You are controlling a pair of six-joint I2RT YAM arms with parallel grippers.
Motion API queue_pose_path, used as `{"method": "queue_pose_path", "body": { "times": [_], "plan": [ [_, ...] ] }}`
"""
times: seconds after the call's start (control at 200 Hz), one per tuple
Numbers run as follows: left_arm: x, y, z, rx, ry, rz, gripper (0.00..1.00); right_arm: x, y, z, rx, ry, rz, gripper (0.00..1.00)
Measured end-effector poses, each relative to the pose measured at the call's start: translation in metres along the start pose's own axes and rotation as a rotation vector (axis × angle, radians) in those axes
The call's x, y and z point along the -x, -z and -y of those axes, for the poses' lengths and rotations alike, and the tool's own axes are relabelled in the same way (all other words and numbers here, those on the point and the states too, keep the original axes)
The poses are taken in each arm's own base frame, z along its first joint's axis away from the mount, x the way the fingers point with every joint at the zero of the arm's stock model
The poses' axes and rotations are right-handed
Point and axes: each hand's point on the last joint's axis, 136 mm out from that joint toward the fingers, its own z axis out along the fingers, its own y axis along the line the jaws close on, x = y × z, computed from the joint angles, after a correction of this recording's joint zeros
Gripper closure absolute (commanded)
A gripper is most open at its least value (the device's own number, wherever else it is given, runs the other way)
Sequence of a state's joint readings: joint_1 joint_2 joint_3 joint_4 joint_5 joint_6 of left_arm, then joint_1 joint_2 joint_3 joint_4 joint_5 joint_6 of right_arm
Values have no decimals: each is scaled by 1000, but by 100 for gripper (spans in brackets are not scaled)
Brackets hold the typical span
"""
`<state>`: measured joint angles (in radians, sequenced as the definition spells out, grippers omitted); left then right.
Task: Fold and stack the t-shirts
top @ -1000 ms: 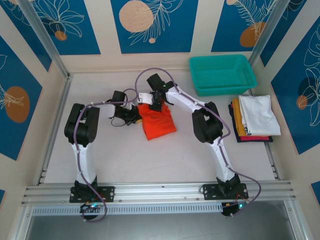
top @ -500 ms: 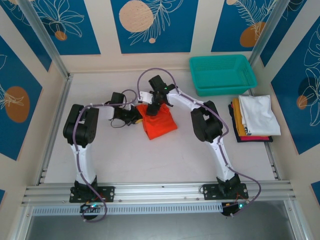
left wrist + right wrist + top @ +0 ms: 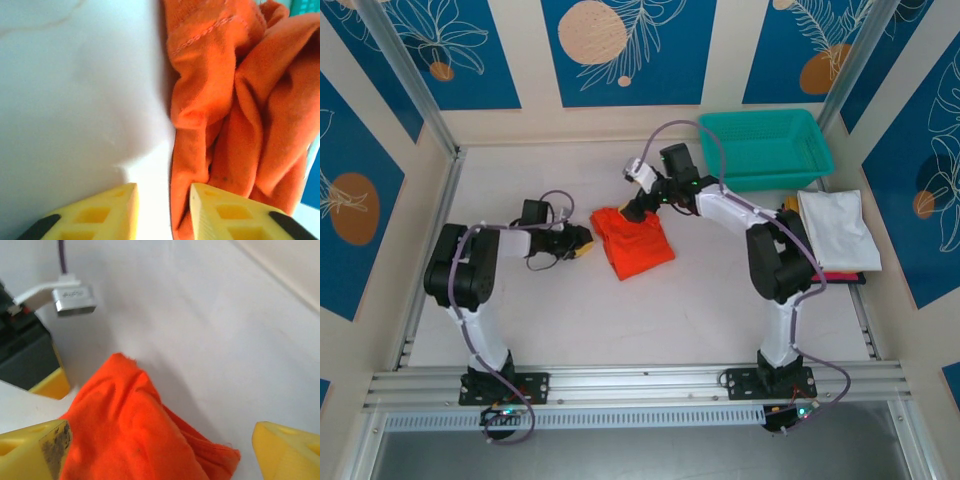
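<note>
A bright orange-red t-shirt (image 3: 634, 243) lies folded and rumpled on the white table (image 3: 520, 310). My left gripper (image 3: 584, 240) sits just left of it, open; in the left wrist view (image 3: 163, 202) the t-shirt's edge (image 3: 225, 100) runs beside one yellow finger (image 3: 235, 212), untouched by the other. My right gripper (image 3: 638, 208) hovers over the t-shirt's far corner, wide open, with the cloth (image 3: 125, 425) below between its fingertips (image 3: 35, 450). A stack of folded t-shirts (image 3: 830, 235), white on top with mustard, red and dark edges, lies at the right.
A teal mesh basket (image 3: 765, 148) stands at the back right, behind the stack. The left gripper's yellow finger and black body (image 3: 30, 365) show close to the t-shirt in the right wrist view. Aluminium rails (image 3: 430, 250) border the table.
Both grippers have opened and let go of the orange-red t-shirt. The left arm has drawn back leftward; the right wrist has swung up and to the right. The shirt lies flatter.
</note>
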<state>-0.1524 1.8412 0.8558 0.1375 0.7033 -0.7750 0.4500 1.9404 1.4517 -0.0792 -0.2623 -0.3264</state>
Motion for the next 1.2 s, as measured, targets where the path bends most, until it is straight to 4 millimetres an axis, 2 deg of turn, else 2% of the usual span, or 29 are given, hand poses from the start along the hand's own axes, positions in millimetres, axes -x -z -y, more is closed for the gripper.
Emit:
{"method": "queue_pose_path", "body": {
  "times": [0.065, 0.145, 0.2, 0.32, 0.35, 0.44, 0.56, 0.63, 0.69, 0.84, 0.98, 1.07, 1.2],
  "plan": [
    [-2, 7, -1, 16, 4, 29, 45, -1, 5, 12, -34, -124, 11, 12],
    [-1, 14, 2, 14, 6, 62, 30, -9, 8, 24, -66, -277, -4, 29],
    [0, 17, 3, 23, 15, 87, 23, -19, 9, 29, -87, -388, -27, 31],
    [3, 20, 9, 40, 14, 127, 18, -48, 4, 30, -102, -585, -96, 37],
    [4, 20, 10, 44, 12, 134, 14, -58, 1, 28, -100, -634, -121, 38],
    [5, 22, 13, 56, 7, 157, 12, -89, -7, 17, -94, -753, -195, 45],
    [7, 26, 18, 67, -8, 177, 11, -125, -13, -9, -80, -854, -293, 48],
    [9, 28, 21, 71, -19, 185, 11, -140, -17, -26, -69, -884, -330, 50],
    [9, 30, 22, 75, -28, 186, 11, -140, -17, -38, -58, -896, -317, 52],
    [2, 30, 17, 114, -47, 161, 13, -150, -5, -80, -67, -947, -327, 47],
    [-5, 28, 14, 157, -83, 127, 17, -146, -1, -110, -87, -956, -308, 29],
    [-8, 27, 17, 171, -109, 107, 18, -142, 3, -108, -128, -952, -277, 24],
    [-14, 22, 34, 181, -183, 79, 18, -134, 12, -81, -221, -956, -210, 23]
  ]
}}
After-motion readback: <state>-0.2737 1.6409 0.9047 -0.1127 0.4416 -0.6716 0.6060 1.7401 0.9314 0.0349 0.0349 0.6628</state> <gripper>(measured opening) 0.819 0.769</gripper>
